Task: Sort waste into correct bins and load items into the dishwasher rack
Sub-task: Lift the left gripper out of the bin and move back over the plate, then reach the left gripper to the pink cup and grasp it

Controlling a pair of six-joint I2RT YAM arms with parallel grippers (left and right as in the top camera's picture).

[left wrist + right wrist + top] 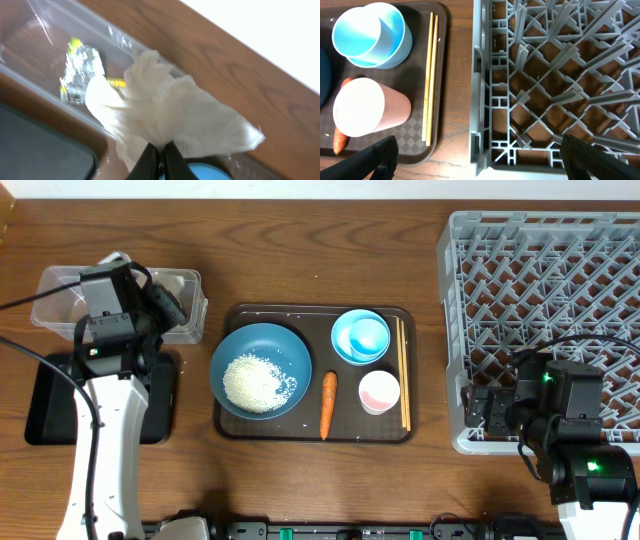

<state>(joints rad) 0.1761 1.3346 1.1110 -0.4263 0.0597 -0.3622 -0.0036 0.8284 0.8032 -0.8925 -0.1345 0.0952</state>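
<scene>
Rack (545, 320) filled the worktop's right side, the right hand (479, 162) spread wide at its near-left corner, grasping nothing; the brown tray (320, 340) at centre carried the dark-blue bowl (262, 338) of rice (255, 383). At the left, the left hand (161, 159) was clenched on a crumpled white wrapper (175, 115) over the clear tub (30, 55).

- Left of the serving tray (320, 340), the left arm (110, 420) hides the clear tub's (55, 298) middle and part of the black tray (45, 405).
- Right of it, the dishwasher rack (540, 280) runs off the overhead edge.
- On it, the carrot (339, 142) shows only its two ends in the right wrist view.
- The white wrapper (170, 115) covers part of the tub's wall.
</scene>
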